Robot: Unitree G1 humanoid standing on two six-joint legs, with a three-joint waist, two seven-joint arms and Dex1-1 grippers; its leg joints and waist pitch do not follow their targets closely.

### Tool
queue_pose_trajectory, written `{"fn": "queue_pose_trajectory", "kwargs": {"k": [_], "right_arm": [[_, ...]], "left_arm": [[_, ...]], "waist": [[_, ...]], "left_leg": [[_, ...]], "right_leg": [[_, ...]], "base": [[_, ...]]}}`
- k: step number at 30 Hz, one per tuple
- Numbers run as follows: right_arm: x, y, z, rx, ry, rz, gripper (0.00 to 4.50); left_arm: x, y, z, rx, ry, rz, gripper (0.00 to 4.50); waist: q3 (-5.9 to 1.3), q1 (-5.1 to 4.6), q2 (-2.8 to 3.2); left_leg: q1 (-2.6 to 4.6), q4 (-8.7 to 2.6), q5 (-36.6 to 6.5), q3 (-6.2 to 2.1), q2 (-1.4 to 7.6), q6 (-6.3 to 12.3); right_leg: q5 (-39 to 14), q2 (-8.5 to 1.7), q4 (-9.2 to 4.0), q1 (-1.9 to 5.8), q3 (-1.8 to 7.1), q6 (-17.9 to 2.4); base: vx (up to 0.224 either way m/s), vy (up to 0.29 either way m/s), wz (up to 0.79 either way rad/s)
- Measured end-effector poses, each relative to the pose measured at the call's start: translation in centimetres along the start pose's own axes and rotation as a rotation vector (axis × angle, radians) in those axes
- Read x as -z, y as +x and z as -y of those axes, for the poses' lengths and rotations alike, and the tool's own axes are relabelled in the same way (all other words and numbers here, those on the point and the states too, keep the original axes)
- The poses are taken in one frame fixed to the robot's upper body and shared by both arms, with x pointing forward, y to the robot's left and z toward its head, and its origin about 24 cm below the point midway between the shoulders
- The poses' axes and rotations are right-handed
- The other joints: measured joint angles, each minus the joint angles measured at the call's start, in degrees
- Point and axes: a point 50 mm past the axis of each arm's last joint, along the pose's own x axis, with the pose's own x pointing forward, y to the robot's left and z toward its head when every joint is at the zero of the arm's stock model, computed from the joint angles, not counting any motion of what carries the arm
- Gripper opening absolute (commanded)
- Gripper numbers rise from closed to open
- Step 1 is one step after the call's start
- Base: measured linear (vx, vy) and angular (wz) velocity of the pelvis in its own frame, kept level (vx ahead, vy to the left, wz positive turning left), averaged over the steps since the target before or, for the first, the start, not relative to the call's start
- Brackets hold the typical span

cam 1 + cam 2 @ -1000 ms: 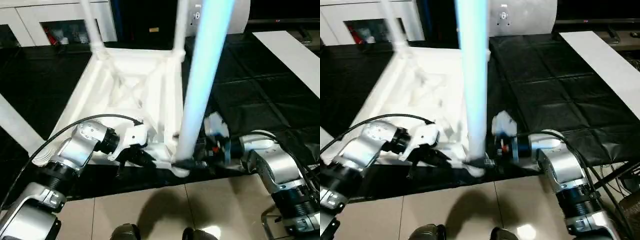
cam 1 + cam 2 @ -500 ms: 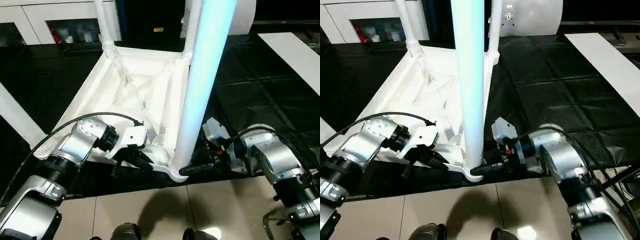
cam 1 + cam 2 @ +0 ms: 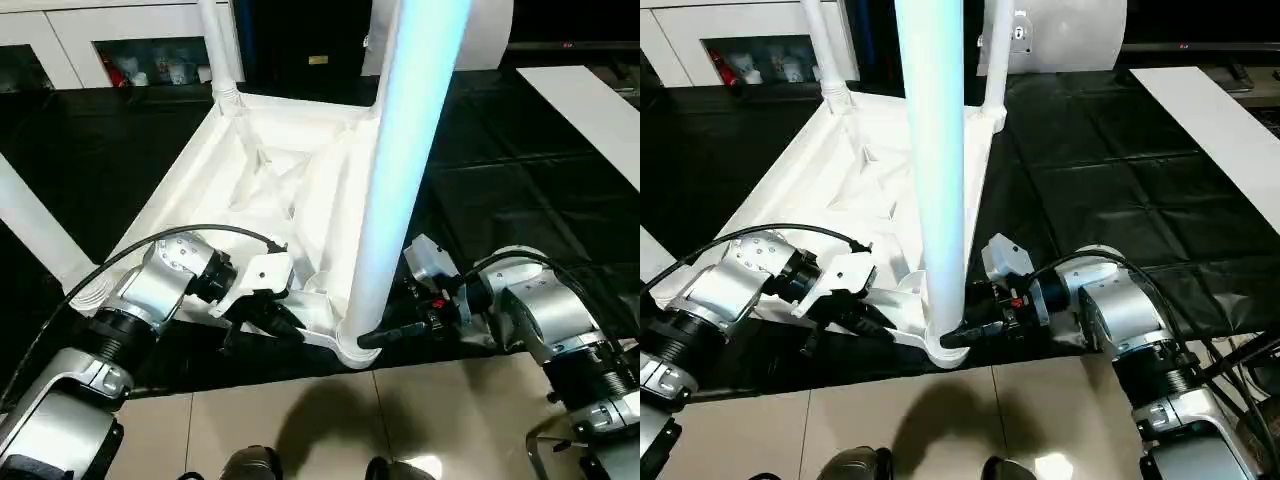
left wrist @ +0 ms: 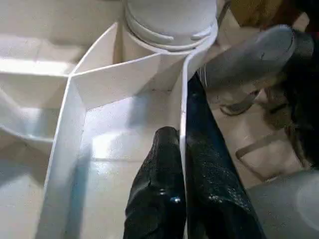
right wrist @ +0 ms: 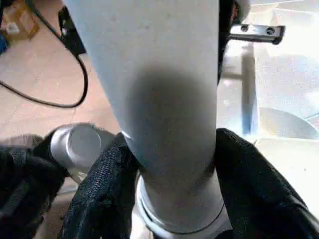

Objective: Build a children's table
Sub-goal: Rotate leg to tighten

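Observation:
The white tabletop (image 3: 290,190) lies upside down on the black mat, ribbed underside up. Two legs stand in its far corner sockets, one far left (image 3: 218,50) and one far right (image 3: 998,55). A third leg (image 3: 400,170) rises from the near right socket. A fourth white tube (image 3: 30,225) slants by the near left corner. My left gripper (image 4: 182,144) is shut on the tabletop's thin near rim wall. My right gripper (image 5: 169,149) holds the near right leg just above its socket, a finger (image 5: 107,184) pressed on each side.
White cabinets (image 3: 110,30) with dark openings stand at the back. A white board (image 3: 590,105) lies on the mat at the right. The mat's front edge meets beige floor tiles (image 3: 300,420), where dark shoes (image 3: 250,465) show. A black cable (image 5: 45,99) trails on the floor.
My right gripper's fingers have drawn in around the base of the near right leg. The left gripper keeps its hold on the rim. The camera has shifted slightly.

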Motion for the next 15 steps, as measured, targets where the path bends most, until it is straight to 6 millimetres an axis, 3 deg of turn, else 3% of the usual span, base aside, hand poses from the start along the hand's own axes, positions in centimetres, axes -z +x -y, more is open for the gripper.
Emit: {"fn": "queue_pose_trajectory", "kwargs": {"k": [6, 11, 15], "right_arm": [[0.7, 1.3, -0.5, 0.143, 0.061, 0.098, 1.96], [0.9, 1.8, 0.9, 0.457, 0.115, 0.171, 1.96], [0.8, 2.2, 2.0, 0.660, 0.166, 0.208, 1.96]], "left_arm": [[0.7, -0.4, 0.4, -0.101, -0.102, 0.034, 0.00], [0.7, -0.1, -0.3, -0.305, -0.223, 0.076, 0.00], [0.2, 1.4, -1.2, -0.422, -0.306, 0.138, 0.00]], "waist": [[0.00, -0.70, 0.01], [0.00, -3.47, 0.00], [0.00, -4.73, -0.01]], "left_leg": [[0.19, -0.01, -0.1, 0.03, 0.08, -0.40], [0.31, -0.01, 0.1, 0.05, 0.12, -0.78], [0.42, -0.03, 0.1, 0.05, 0.11, -0.78]], "right_leg": [[-0.1, 0.03, 0.16, 0.02, 0.00, 0.1], [-0.3, 0.04, 0.03, 0.04, -0.05, 0.5], [-0.3, 0.04, -0.19, 0.07, -0.11, 0.5]], "base": [[0.000, 0.000, 0.00], [-0.010, 0.001, -0.02], [0.000, 0.000, 0.00]]}}
